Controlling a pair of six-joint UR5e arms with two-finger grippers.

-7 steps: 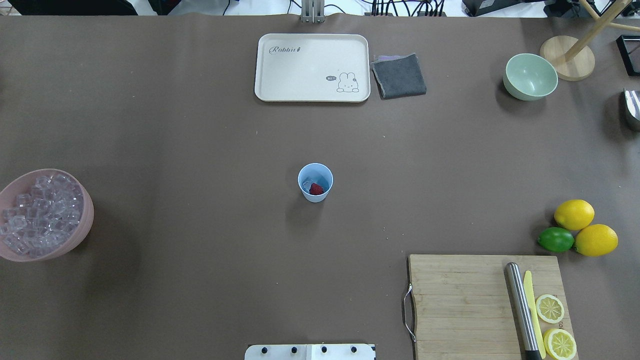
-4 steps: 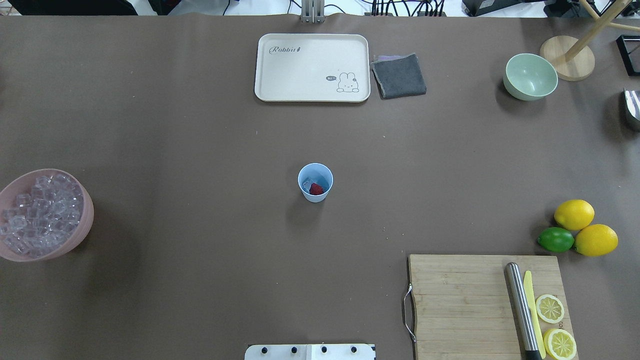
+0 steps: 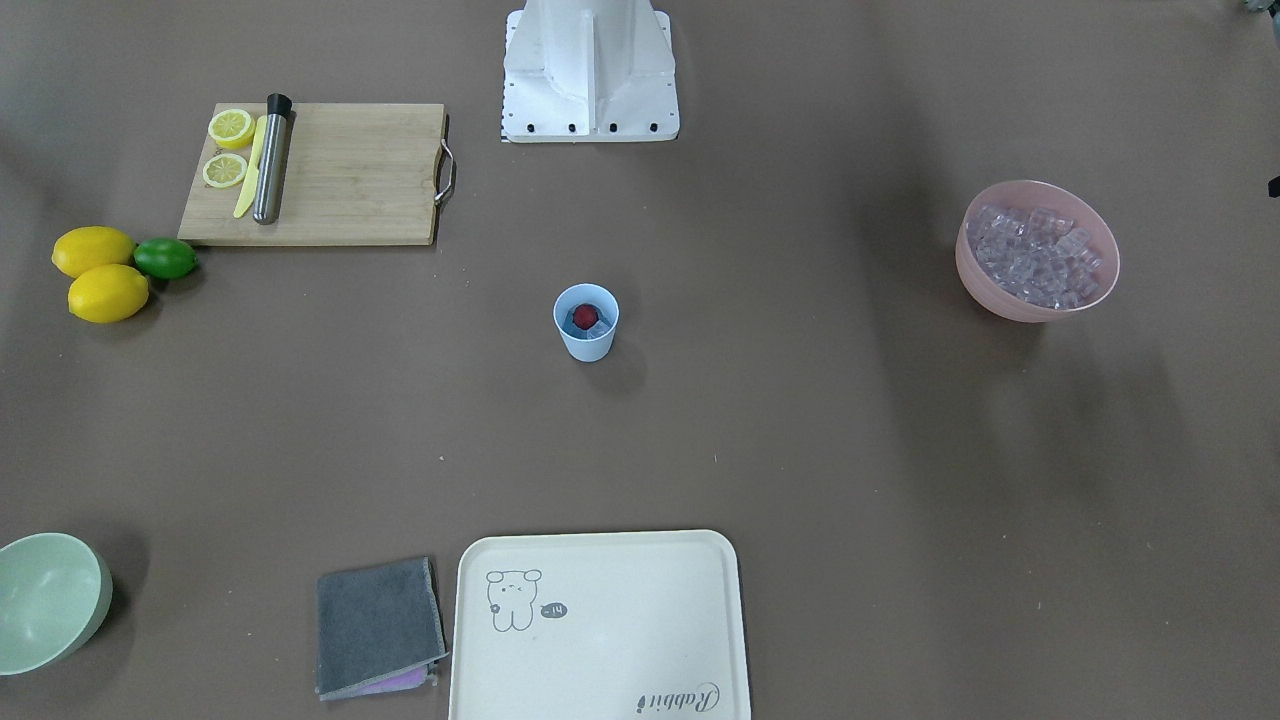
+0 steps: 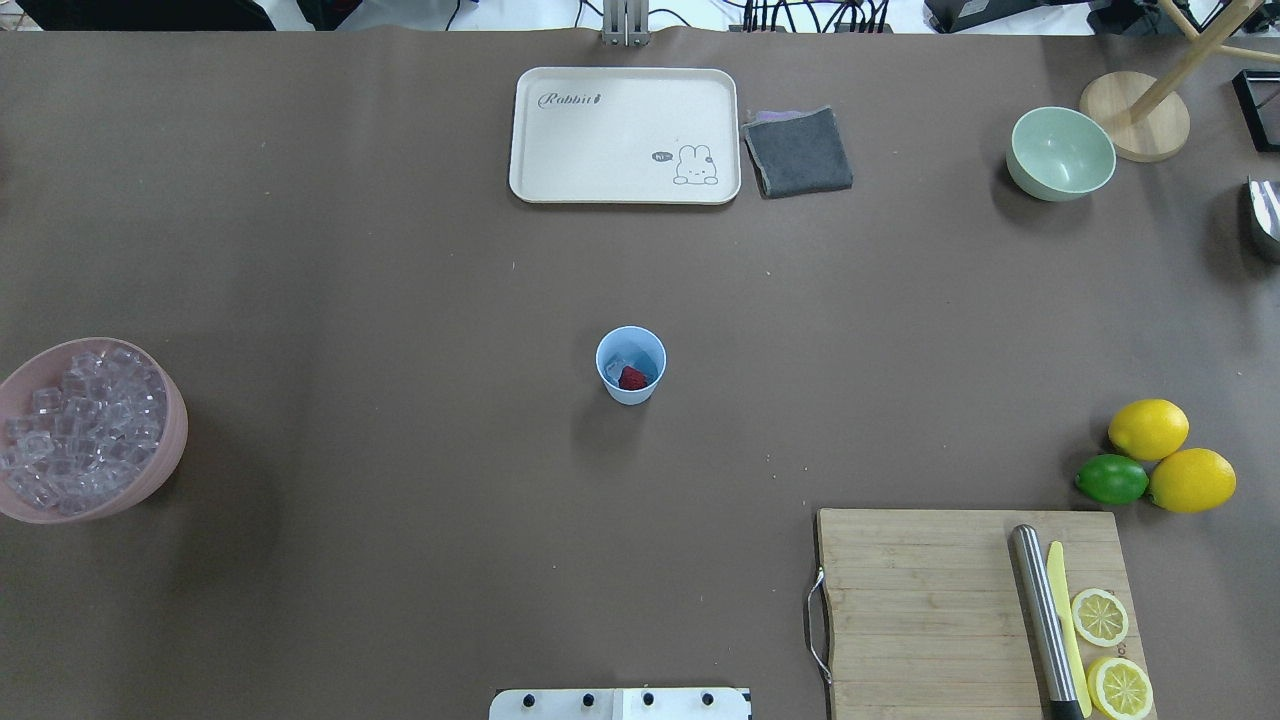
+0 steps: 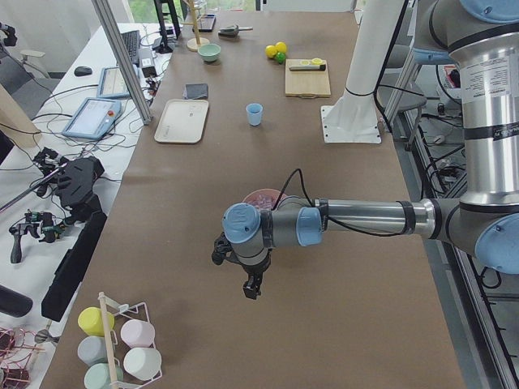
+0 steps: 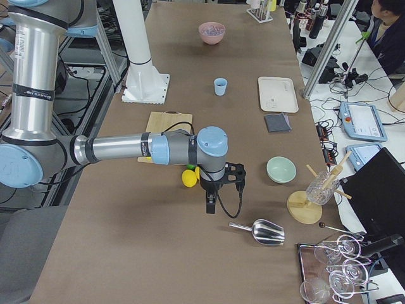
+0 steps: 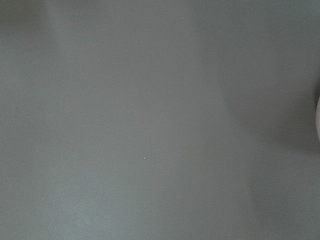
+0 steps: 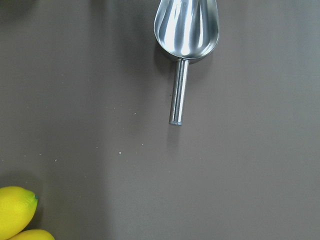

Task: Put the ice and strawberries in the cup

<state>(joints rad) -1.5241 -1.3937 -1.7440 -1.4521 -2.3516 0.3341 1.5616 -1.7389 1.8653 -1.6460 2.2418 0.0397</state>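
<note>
Exterior left view has the left arm (image 5: 357,217) stretched level from the robot's side across the near end of the table (image 5: 324,324). Its wrist is bent down and the left gripper (image 5: 252,288) hangs well above the brown cover, just on the near side of the round pink plastic bowl (image 5: 261,195). How far its fingers stand apart, and whether they carry anything, cannot be told from there. The left wrist camera sees only bare cover.

From the exterior right view, the right arm (image 6: 120,149) likewise reaches out level. The right gripper (image 6: 211,206) points down over bare cover between the yellow lemons (image 6: 188,178) and the shiny metal scoop (image 6: 261,232). Its opening cannot be told either.

The small pale-blue plastic cup (image 4: 631,364) stands upright at the table's middle, well apart from both grippers. Inside it lie the red strawberry (image 4: 632,378) and a clear ice cube (image 4: 616,366). Many more clear ice cubes fill the pink bowl at the robot's left edge.

On the far side lie a cream rectangular tray (image 4: 600,150) with a rabbit drawing and a folded grey cloth (image 4: 799,152) just beside it. A pale-green bowl (image 4: 1061,153) sits farther right. Near the robot's right lies a wooden cutting board (image 4: 920,600). It carries a steel rod (image 4: 1040,615), a yellow knife (image 4: 1066,620) and two lemon halves (image 4: 1099,617). A green lime (image 4: 1111,479) touches the two lemons beyond it.
</note>
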